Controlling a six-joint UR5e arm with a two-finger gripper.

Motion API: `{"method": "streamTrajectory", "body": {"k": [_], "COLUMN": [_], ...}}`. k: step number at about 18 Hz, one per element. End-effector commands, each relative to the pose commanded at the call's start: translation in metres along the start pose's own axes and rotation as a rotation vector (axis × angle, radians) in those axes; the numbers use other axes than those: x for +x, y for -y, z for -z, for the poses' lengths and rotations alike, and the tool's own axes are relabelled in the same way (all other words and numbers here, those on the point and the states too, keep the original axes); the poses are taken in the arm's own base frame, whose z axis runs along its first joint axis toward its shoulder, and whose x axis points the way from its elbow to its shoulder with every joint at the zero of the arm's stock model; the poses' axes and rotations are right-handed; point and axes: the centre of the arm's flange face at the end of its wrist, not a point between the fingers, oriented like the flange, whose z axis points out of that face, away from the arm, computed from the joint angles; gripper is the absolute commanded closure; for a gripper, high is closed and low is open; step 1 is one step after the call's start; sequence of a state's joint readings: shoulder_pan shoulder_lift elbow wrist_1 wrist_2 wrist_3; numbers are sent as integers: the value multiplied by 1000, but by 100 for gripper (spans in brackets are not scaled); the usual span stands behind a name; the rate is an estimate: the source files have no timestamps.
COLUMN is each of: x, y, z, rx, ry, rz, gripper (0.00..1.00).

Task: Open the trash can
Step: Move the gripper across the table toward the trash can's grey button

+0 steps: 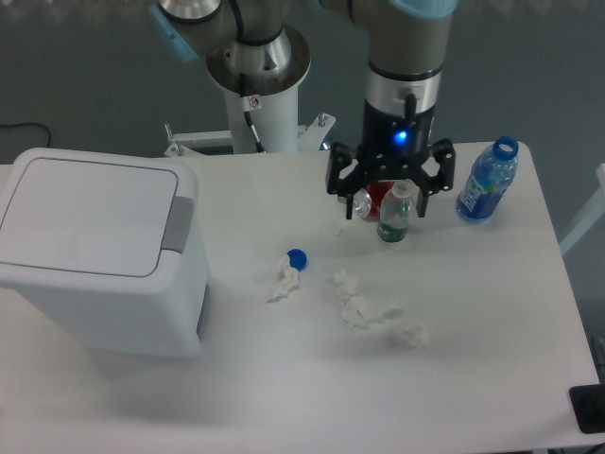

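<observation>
The trash can (95,251) is a large white boxy bin at the left of the table, its flat lid down and a grey push tab (177,223) on its right edge. My gripper (386,206) hangs over the back middle of the table, well right of the bin, with its fingers spread open and nothing held. It hovers above a red can (371,199) and a small clear bottle (394,215).
A blue-capped water bottle (485,184) stands at the back right. A blue cap (297,256) and several crumpled tissues (364,308) lie mid-table, one tissue (283,281) close to the cap. The robot base (257,76) rises behind the table.
</observation>
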State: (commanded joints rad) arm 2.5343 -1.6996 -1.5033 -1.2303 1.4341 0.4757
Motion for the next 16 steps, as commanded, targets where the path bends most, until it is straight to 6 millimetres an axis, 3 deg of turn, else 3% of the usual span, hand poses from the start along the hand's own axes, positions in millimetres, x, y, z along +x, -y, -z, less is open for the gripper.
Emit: {"method": "streamTrajectory", "body": {"k": [2, 3, 5, 6, 13, 16], "x": [6, 12, 21, 29, 65, 69], "y": [3, 4, 5, 6, 15, 15], "z": [3, 3, 4, 6, 7, 10], "rx": [4, 4, 7, 11, 23, 41], "ry": [5, 2, -4, -6, -37, -66], "rz": [23, 20, 4, -8, -68, -70], "gripper": [18, 37, 91, 98, 99, 98]}}
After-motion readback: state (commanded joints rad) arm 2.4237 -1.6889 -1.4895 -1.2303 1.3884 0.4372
